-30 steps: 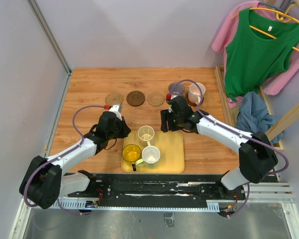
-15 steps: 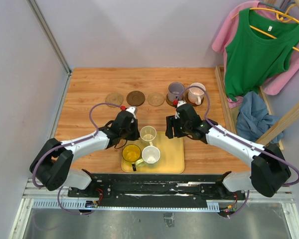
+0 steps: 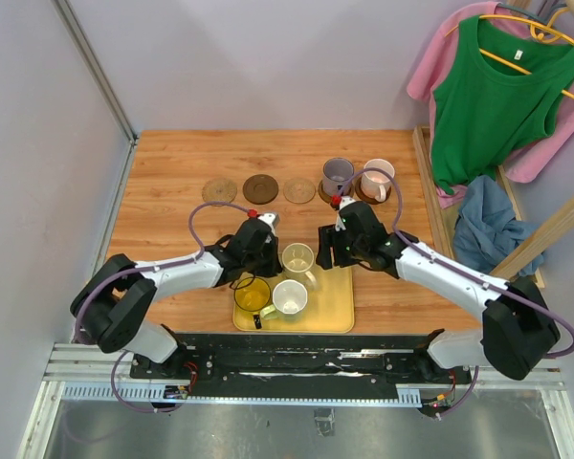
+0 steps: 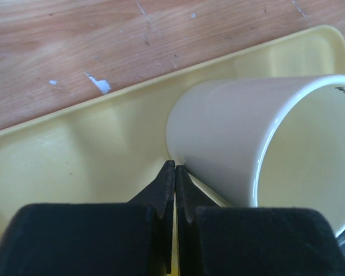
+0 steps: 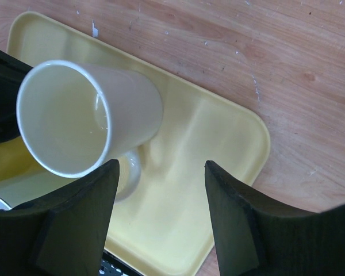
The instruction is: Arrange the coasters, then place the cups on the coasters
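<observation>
Three coasters lie bare in a back row: tan, dark brown, tan. To their right, a grey-purple cup and a pale pink cup each stand on a dark coaster. The yellow tray holds a cream-green cup, a see-through yellow cup and a cream-white cup. My left gripper is shut and empty, its tips against the cream-green cup low on its side. My right gripper hangs open over the tray, beside that cup.
A wooden rack borders the table's right side, with a green top and pink garments hanging there and a blue cloth lying crumpled. A metal post and wall run along the left. The arms' base rail lies at the near edge.
My left gripper closed and moved right onto the tray, and the cream-green cup shifted right. My right gripper came slightly forward over the tray.
</observation>
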`<state>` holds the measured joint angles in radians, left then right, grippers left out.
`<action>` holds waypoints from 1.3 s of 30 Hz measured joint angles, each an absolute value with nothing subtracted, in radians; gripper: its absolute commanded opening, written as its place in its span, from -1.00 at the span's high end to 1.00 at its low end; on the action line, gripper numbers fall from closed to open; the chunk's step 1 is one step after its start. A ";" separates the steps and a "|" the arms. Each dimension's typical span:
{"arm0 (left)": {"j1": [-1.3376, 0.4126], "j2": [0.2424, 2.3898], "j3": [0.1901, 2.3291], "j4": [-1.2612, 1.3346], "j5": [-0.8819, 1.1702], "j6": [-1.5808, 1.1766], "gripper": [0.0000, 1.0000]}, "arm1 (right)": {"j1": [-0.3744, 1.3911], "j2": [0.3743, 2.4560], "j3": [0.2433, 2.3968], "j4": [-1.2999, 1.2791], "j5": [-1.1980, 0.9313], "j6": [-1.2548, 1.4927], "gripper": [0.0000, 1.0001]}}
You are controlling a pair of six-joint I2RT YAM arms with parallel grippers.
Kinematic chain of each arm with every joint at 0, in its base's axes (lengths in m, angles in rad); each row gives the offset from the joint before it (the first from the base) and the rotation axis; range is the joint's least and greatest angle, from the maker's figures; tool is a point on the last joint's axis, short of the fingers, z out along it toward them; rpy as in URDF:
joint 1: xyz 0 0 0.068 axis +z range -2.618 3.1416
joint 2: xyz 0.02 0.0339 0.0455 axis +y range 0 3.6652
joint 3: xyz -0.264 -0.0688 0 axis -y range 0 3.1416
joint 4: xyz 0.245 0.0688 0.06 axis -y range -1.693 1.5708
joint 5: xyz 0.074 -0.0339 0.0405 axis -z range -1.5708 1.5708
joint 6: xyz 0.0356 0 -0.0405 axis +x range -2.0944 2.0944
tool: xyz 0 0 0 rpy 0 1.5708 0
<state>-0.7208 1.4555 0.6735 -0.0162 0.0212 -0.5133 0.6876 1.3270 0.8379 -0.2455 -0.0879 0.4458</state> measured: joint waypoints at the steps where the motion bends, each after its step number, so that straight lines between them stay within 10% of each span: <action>1: -0.724 1.465 0.677 -0.009 0.028 -0.513 0.99 | 0.688 1.322 0.838 -0.246 -0.088 0.446 -0.25; 15: -0.736 1.515 0.703 0.063 0.104 -0.501 0.95 | 0.790 1.250 0.838 -0.308 -0.101 0.416 -0.27; 30: -0.737 1.345 0.670 0.073 0.022 -0.503 -0.35 | 0.884 1.377 0.844 -0.370 0.019 0.411 -0.25; 39: -0.737 1.230 0.625 0.047 -0.117 -0.506 -0.50 | 0.884 1.444 0.860 -0.363 0.072 0.410 -0.20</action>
